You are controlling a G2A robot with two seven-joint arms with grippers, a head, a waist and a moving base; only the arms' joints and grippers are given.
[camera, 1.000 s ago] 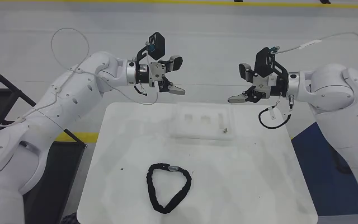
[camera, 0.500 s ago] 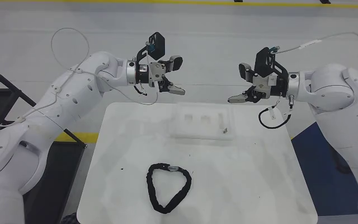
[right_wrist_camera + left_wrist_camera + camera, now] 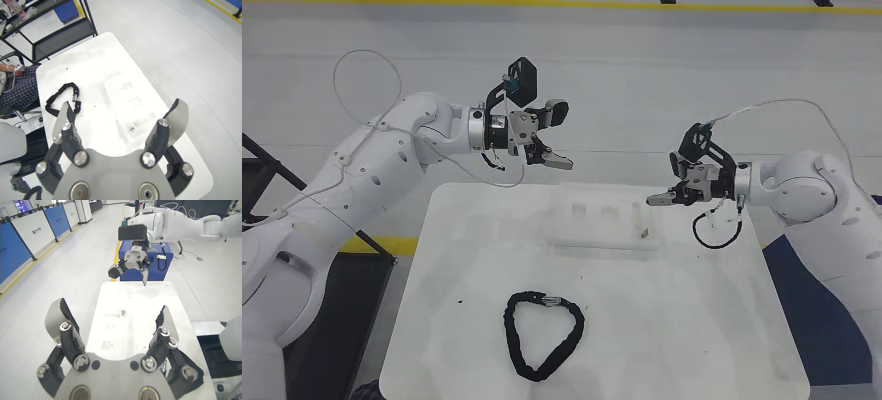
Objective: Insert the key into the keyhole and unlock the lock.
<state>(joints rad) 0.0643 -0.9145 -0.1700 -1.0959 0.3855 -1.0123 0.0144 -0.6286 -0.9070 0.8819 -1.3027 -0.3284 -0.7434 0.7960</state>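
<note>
left gripper (image 3: 113, 306) and right gripper (image 3: 121, 102) are hovering by the tabletop's (image 3: 692, 320) far edge, fingers spread wide, gripping nothing | key (image 3: 644, 233) is lying on the tray (image 3: 572, 236), lock (image 3: 543, 333) well apart | risk, I'd say: tiny flat key slipping from the fingers

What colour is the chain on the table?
Black; the chain shows best in the right wrist view.

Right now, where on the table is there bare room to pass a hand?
Free: the table on either side of the chain lock, out to its left and right edges, and the band between it and the tray. Crowded: the far side, where the key lies on the tray and the left gripper and right gripper hover.
</note>
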